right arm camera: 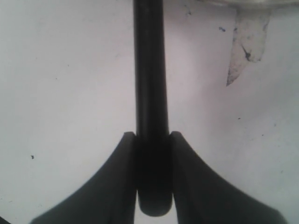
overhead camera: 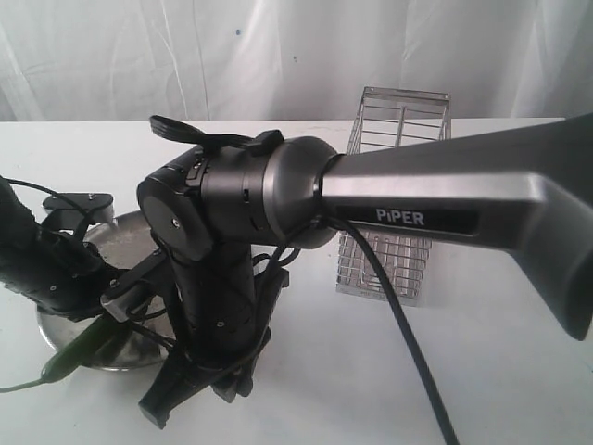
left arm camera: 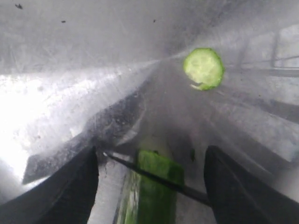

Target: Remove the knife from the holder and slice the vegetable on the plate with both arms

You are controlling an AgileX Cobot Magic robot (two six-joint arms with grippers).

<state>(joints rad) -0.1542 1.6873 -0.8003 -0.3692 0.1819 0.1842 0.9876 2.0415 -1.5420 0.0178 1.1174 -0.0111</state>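
White cloth hangs in folds across the back of the room, and a white table (overhead camera: 482, 371) runs beneath it.

Farthest left, the left arm (overhead camera: 37, 260) reaches down over the plate (overhead camera: 125, 232), a scuffed steel round that throws back the light. The vegetable (overhead camera: 79, 348) lies on the near side of the plate, with its stem end poking out past the rim over the table. From the left wrist, the left gripper (left arm camera: 150, 151) stands spread wide. One dark finger sits on each side of the vegetable (left arm camera: 154, 191) and neither touches it, so nothing is grasped. The knife's thin dark blade (left arm camera: 154, 179) lies slantwise across the green skin between them. Farther along the plate (left arm camera: 70, 93) a round cut slice (left arm camera: 203, 68) lies flat with its pale inside up, well apart from the rest of the vegetable.

Toward the middle, the right arm (overhead camera: 445, 185) crosses in front of everything, its wrist bent down at the plate's right edge. White lettering on its grey link reads "PiPER" (overhead camera: 400, 216). The right wrist view shows the right gripper (right arm camera: 151, 140) clenched on the knife (right arm camera: 150, 84) at its round black handle, both pads pressed against it over the white tabletop.

Behind that arm stands the holder (overhead camera: 398, 120), upright and well apart from the plate, its lower half partly hidden by the grey link. To its right and toward the front the table lies bare, crossed only by a black cable (overhead camera: 408, 343) trailing from the arm.
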